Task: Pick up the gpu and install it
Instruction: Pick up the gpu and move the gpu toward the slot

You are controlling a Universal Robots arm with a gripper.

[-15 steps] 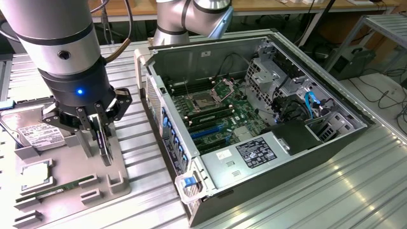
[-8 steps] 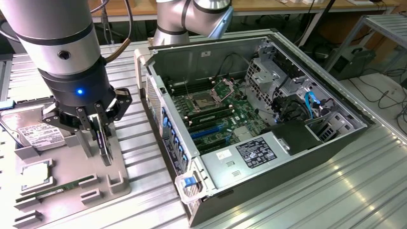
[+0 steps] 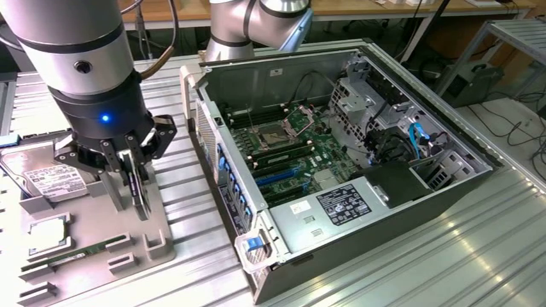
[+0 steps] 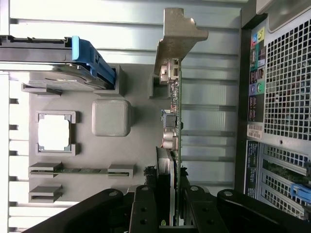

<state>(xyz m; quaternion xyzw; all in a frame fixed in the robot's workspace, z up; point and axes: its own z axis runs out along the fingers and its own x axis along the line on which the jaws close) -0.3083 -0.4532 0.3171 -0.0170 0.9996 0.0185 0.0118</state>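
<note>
the tool [image 3: 135,184] hangs over the grey holder tray [image 3: 158,256] at the exterior view's left, narrowed onto the gpu [image 3: 140,204], which stands edge-on between its fingers. in the wrist view the tool [image 4: 172,216] has a black finger [image 4: 146,208] pressed to each face of the gpu [image 4: 175,145], and the card's silver end bracket points away from the wrist, beside a slot block of the holder tray [image 4: 136,92]. whether the card's lower edge has left its slot cannot be told.

on the tray, at the exterior view's left of the gpu, lie a hard drive [image 3: 47,176], a cpu [image 3: 50,231] in a square pocket and a ram stick [image 3: 81,251] in its clips; the wrist view shows the same hard drive [image 4: 48,53], cpu [image 4: 54,133] and ram stick [image 4: 82,170].

at the exterior view's right of the tray, an open computer case [image 3: 444,192] lies on its side on the slatted metal bench [image 3: 444,256], its motherboard [image 3: 290,150] facing up.
</note>
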